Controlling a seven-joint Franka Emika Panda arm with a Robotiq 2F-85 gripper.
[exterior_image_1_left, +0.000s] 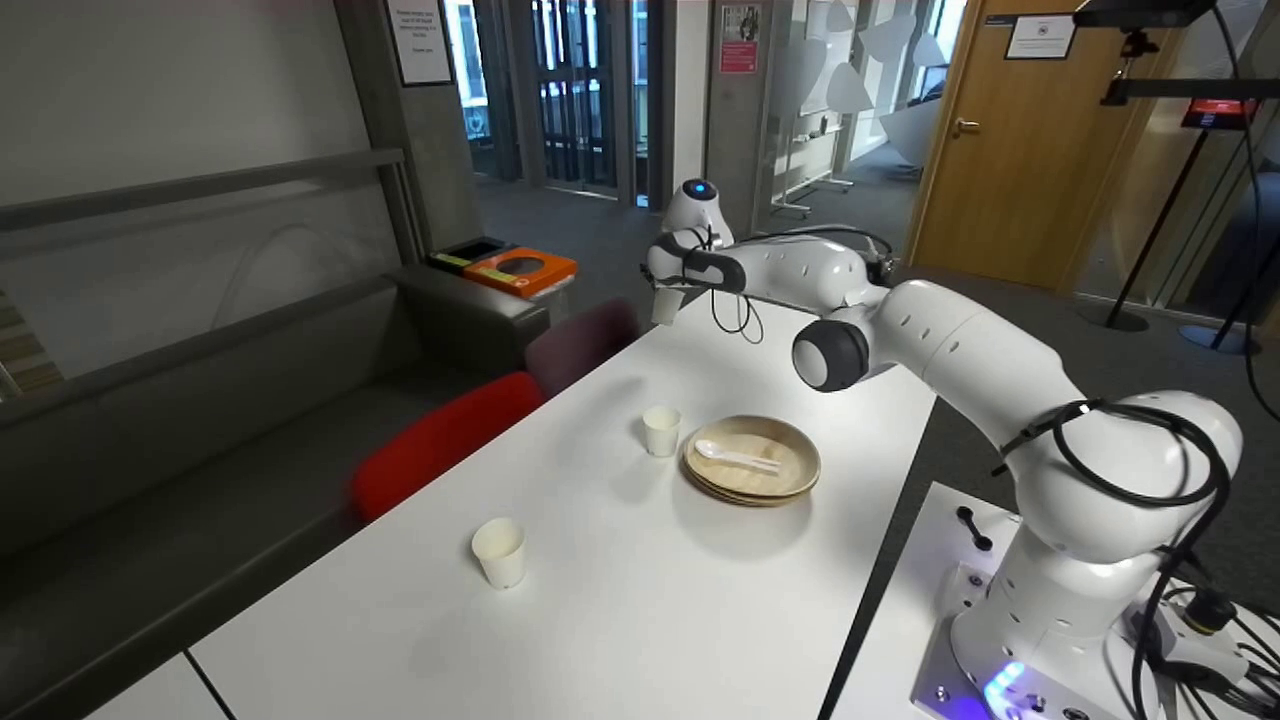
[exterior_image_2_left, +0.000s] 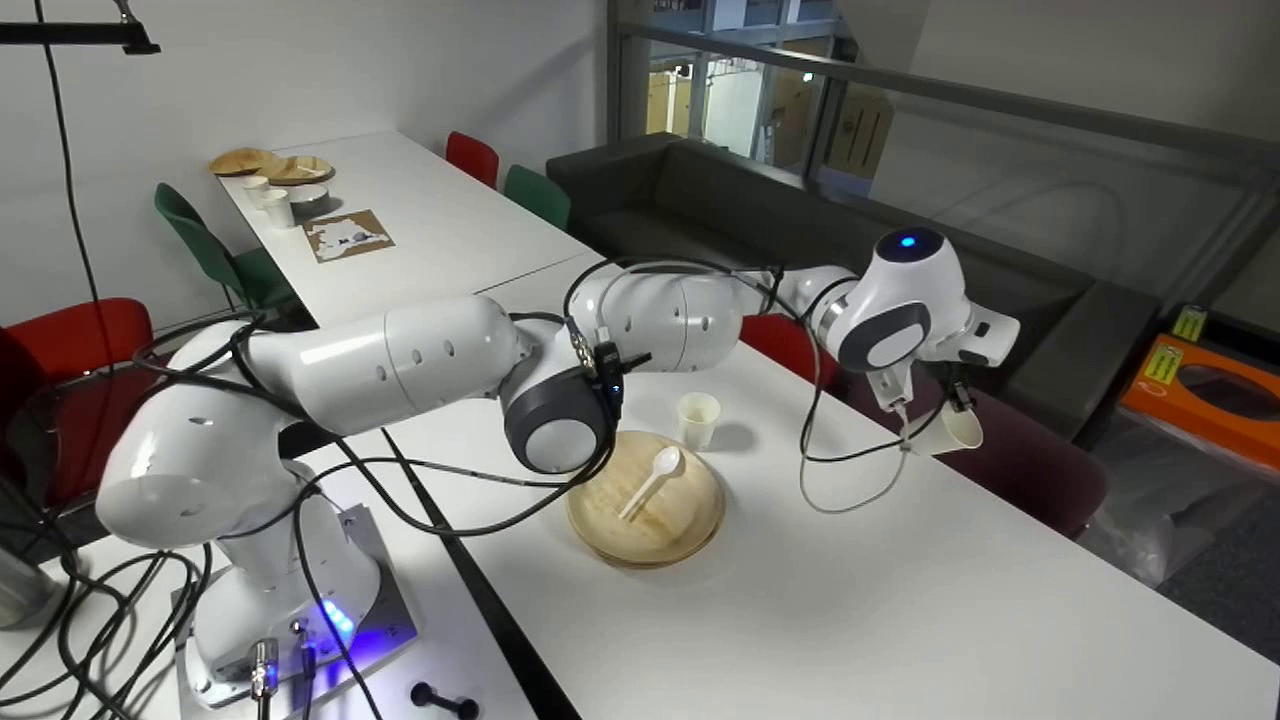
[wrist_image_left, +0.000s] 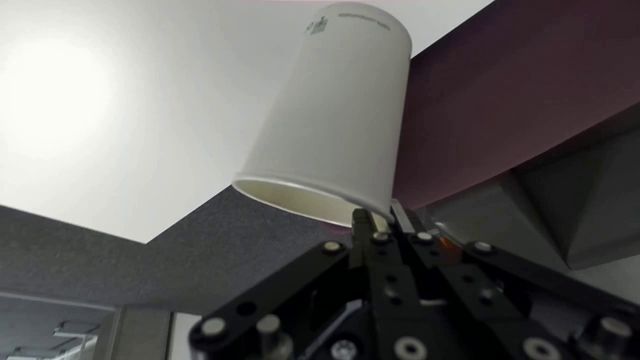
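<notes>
Clamps a white paper cup (wrist_image_left: 327, 110) by its rim in the closed gripper (wrist_image_left: 384, 220); holds it tilted, aloft, near the edge of the table (exterior_image_1_left: 640, 600) and a maroon chair (exterior_image_1_left: 580, 342). Shows, on the same table, stacked tan plates (exterior_image_1_left: 770, 440) bearing a white spoon (exterior_image_1_left: 735, 457), just beside a standing cup (exterior_image_1_left: 661, 435); beyond, a dark sofa (exterior_image_1_left: 300, 360)

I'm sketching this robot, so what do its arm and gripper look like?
The arm is glossy white with rounded segments and dark grey joint rings. Blue lights glow at the base and near the arm's far end. Black cables loop along it, with a thinner pale cable. The gripper is black, with narrow flat bars and silvery screw heads.
</notes>
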